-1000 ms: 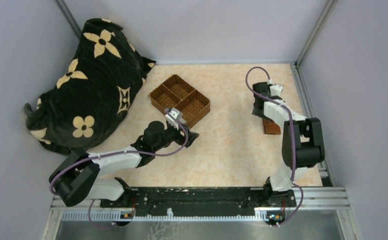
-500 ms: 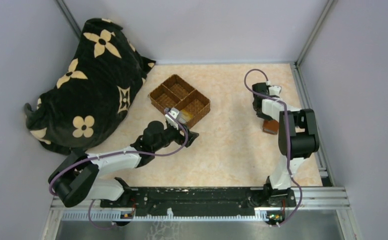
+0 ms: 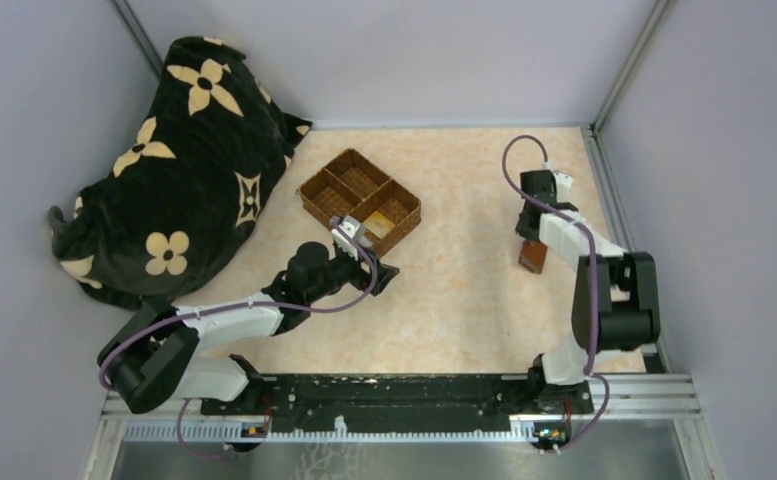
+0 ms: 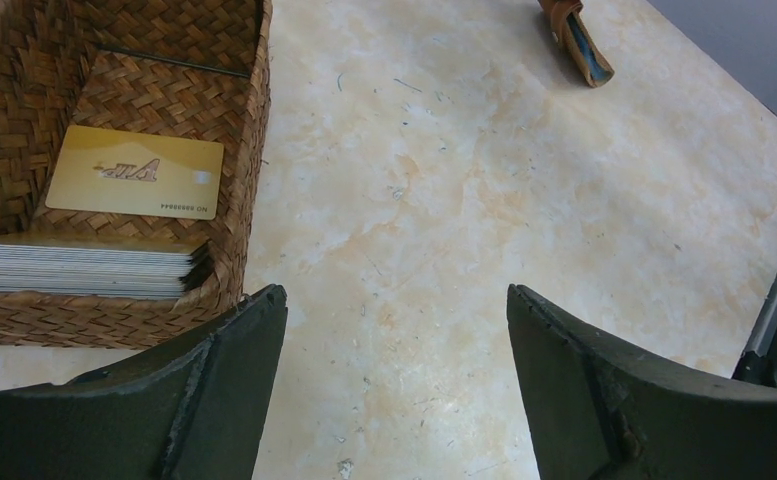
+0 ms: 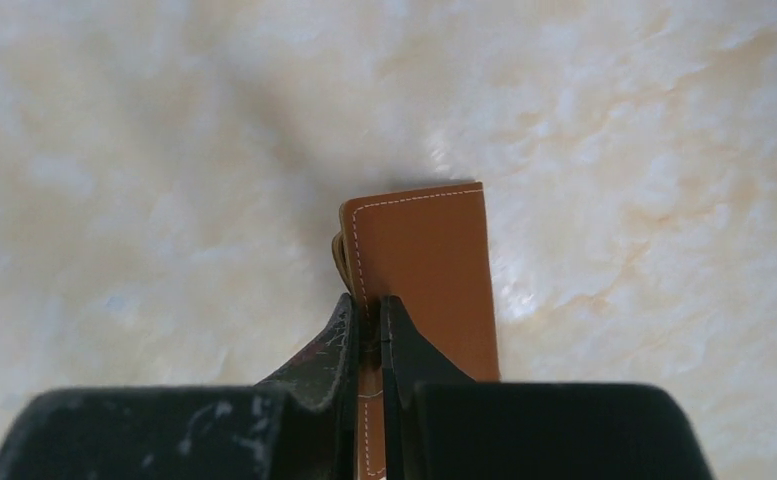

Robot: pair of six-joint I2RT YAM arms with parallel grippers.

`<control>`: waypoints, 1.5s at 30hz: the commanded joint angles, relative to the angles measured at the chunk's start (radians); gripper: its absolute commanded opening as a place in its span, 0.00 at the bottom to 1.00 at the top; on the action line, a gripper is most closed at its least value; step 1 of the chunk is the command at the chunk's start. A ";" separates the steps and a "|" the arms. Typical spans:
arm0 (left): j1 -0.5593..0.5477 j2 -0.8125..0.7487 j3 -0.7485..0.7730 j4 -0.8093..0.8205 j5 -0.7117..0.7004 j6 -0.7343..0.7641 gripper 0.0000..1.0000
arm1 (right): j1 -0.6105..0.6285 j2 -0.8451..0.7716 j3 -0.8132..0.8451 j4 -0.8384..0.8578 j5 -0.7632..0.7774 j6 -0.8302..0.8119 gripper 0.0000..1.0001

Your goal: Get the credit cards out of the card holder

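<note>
Pinching the stitched edge of the tan leather card holder (image 5: 424,270), the right gripper (image 5: 369,318) has its jaws almost together, at right centre of the overhead frame. A second ago they stood wide and the holder lay flat. The left gripper (image 4: 394,305) gapes empty, unmoved, beside the wicker basket (image 4: 254,120). Inside it, at left of the wrist view, a gold card (image 4: 134,172) printed "VIP" lies above a stack of cards (image 4: 84,265).

Bare tabletop (image 3: 459,270) between basket (image 3: 316,196) and card holder (image 3: 532,258), black bundle (image 3: 179,160) far-left
</note>
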 commanded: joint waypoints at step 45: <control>-0.113 -0.101 -0.086 -0.107 -0.084 -0.165 0.99 | 0.671 -0.138 -0.064 -0.050 -0.029 0.197 0.52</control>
